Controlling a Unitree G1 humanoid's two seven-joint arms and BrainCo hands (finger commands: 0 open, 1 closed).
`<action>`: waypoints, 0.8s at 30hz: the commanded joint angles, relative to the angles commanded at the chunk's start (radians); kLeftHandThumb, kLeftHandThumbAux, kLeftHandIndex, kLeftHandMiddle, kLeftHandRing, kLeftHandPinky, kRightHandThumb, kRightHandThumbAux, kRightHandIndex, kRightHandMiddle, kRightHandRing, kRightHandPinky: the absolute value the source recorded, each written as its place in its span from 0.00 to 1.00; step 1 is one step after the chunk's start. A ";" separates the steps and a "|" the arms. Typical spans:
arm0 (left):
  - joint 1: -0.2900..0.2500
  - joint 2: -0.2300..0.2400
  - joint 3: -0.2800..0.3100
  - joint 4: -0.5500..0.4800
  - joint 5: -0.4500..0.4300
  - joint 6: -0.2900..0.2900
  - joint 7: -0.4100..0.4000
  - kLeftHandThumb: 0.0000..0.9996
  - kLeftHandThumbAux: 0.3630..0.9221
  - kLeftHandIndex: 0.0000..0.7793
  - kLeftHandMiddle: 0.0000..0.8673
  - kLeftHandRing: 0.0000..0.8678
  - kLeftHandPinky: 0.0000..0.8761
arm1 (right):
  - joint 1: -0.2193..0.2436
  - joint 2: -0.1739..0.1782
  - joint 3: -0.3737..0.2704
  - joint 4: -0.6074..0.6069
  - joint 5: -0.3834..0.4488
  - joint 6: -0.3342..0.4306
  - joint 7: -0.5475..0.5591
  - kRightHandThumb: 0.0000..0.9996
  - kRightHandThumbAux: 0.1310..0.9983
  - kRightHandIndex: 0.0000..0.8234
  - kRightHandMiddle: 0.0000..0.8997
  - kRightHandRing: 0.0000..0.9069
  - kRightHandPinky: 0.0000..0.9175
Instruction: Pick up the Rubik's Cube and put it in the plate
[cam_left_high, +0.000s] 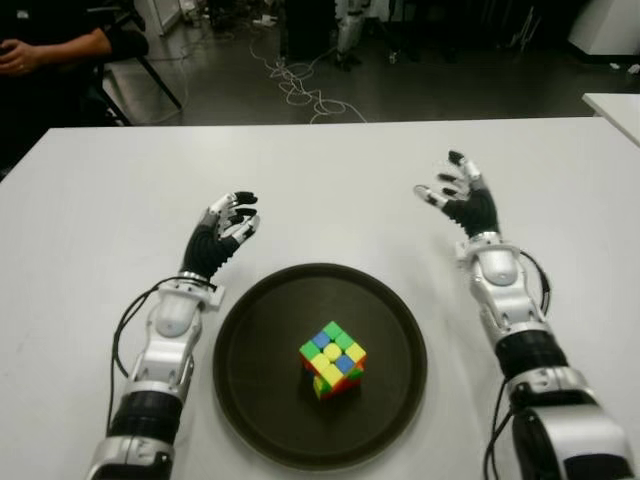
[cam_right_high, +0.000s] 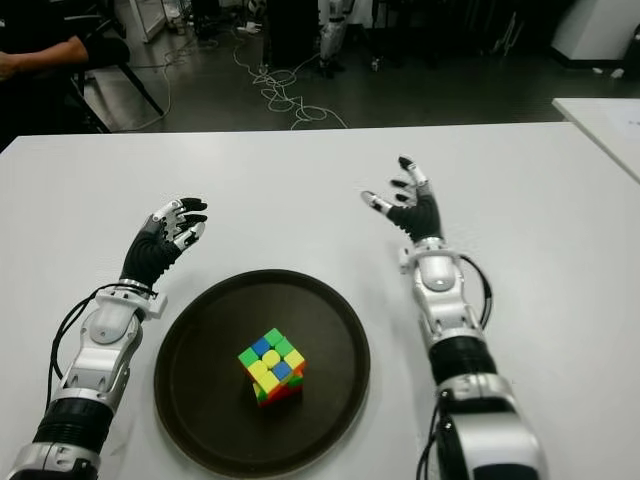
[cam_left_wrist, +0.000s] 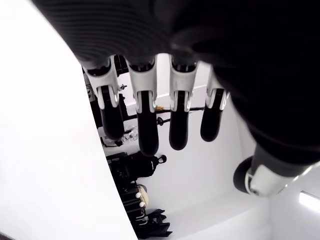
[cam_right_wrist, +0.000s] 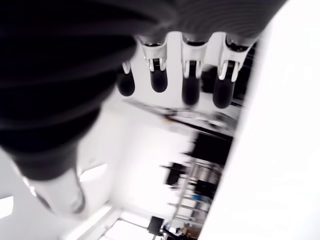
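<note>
The Rubik's Cube (cam_left_high: 332, 359) sits inside the round dark plate (cam_left_high: 250, 340) on the white table, a little right of the plate's middle, with green, blue and yellow squares on top. Neither hand touches it. My left hand (cam_left_high: 228, 226) is over the table just beyond the plate's left rim, fingers relaxed and holding nothing. My right hand (cam_left_high: 455, 193) is to the right of the plate and farther back, fingers spread and empty. Both wrist views show only bare fingers (cam_left_wrist: 145, 125) and fingers (cam_right_wrist: 190, 87) with nothing between them.
The white table (cam_left_high: 330, 180) stretches around the plate. A person's arm (cam_left_high: 40, 50) shows at the far left beyond the table. Cables (cam_left_high: 300, 85) lie on the floor behind. A second white table corner (cam_left_high: 615, 105) stands at the far right.
</note>
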 joint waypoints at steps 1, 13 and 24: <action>0.000 0.000 0.000 0.000 -0.001 0.000 -0.001 0.21 0.39 0.29 0.28 0.27 0.21 | 0.006 0.002 0.002 -0.017 -0.003 0.008 0.000 0.23 0.69 0.03 0.10 0.16 0.23; 0.002 -0.007 0.003 -0.002 -0.016 -0.011 -0.006 0.23 0.41 0.33 0.28 0.26 0.18 | 0.038 -0.011 0.033 -0.033 -0.076 -0.085 -0.021 0.27 0.66 0.06 0.13 0.17 0.21; 0.001 -0.002 0.004 0.006 -0.019 -0.013 -0.007 0.25 0.40 0.31 0.28 0.25 0.16 | 0.041 -0.014 0.037 -0.018 -0.089 -0.113 -0.015 0.27 0.69 0.06 0.14 0.16 0.19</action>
